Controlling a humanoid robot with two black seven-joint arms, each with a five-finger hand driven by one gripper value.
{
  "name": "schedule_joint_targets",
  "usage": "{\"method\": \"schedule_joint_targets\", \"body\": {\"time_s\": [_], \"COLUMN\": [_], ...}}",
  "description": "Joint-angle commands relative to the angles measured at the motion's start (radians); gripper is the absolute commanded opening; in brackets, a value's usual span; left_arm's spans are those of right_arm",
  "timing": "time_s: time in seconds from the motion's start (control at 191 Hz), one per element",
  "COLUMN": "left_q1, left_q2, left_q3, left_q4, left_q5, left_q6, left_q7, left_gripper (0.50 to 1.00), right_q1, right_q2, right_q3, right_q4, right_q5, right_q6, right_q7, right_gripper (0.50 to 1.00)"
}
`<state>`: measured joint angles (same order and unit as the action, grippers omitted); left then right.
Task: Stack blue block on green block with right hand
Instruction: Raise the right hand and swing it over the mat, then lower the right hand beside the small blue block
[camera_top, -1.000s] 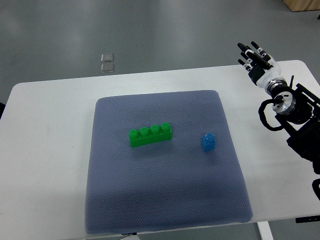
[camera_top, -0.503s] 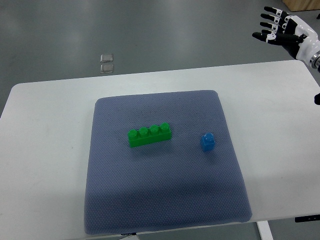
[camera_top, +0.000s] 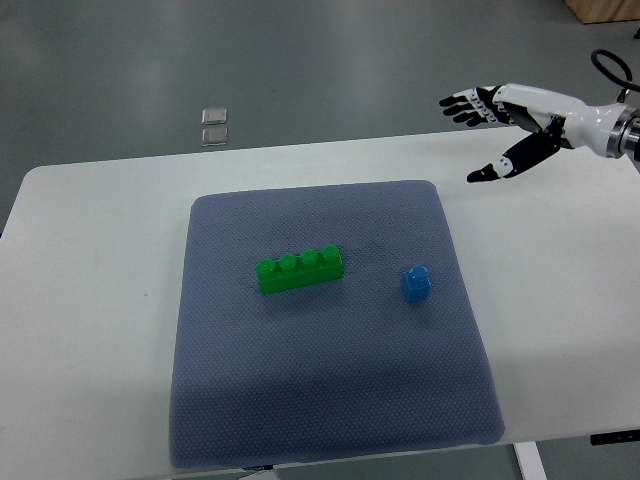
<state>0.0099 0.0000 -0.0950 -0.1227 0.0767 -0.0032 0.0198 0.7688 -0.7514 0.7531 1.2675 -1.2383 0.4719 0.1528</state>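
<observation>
Blue block (camera_top: 417, 283) is what you look for first: it sits right of centre in the frame, on the grey-blue mat (camera_top: 330, 400), close to the mat's right edge. Left of it, well apart and nearer the middle of the frame, you see the green block (camera_top: 300, 270), a long brick with four studs on top, lying slightly tilted so its right end is higher in the frame. Neither block touches the other, and nothing rests on the green one. The mat lies flat on the white desk (camera_top: 90, 300) and covers most of its middle. Your right hand (camera_top: 505, 115) is in the upper right of the frame, over the desk's far right corner, well away from both blocks. Its fingers (camera_top: 462, 103) are spread and released, holding nothing, with the thumb pointing down and left. On the floor in the upper left you can see two small square plates (camera_top: 214, 125).
</observation>
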Motion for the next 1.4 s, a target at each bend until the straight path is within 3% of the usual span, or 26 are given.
{"method": "schedule_joint_targets", "body": {"time_s": [0.0, 0.141, 0.503, 0.649, 1.005, 1.393], "left_q1": [-0.001, -0.001, -0.001, -0.001, -0.001, -0.001], "left_q2": [0.000, 0.000, 0.000, 0.000, 0.000, 0.000], "left_q3": [0.000, 0.000, 0.000, 0.000, 0.000, 0.000], "left_q4": [0.000, 0.000, 0.000, 0.000, 0.000, 0.000], "left_q5": [0.000, 0.000, 0.000, 0.000, 0.000, 0.000], "left_q6": [0.000, 0.000, 0.000, 0.000, 0.000, 0.000], "left_q7": [0.000, 0.000, -0.001, 0.000, 0.000, 0.000], "left_gripper": [1.000, 1.000, 1.000, 1.000, 1.000, 1.000], "right_q1": [0.006, 0.006, 0.104, 0.136, 0.133, 0.116], "right_q2": [-0.025, -0.011, 0.015, 0.070, 0.182, 0.201], "right_q3": [-0.078, -0.135, -0.310, -0.377, -0.383, -0.383], "right_q4": [0.064, 0.089, 0.089, 0.089, 0.070, 0.044], "right_q5": [-0.128, -0.222, -0.297, -0.299, -0.314, -0.328], "right_q6": [0.004, 0.001, -0.009, -0.007, -0.010, -0.019], "right_q7": [-0.004, -0.047, -0.052, -0.052, -0.113, -0.162], "right_gripper": [0.913, 0.913, 0.913, 0.911, 0.911, 0.909]}}
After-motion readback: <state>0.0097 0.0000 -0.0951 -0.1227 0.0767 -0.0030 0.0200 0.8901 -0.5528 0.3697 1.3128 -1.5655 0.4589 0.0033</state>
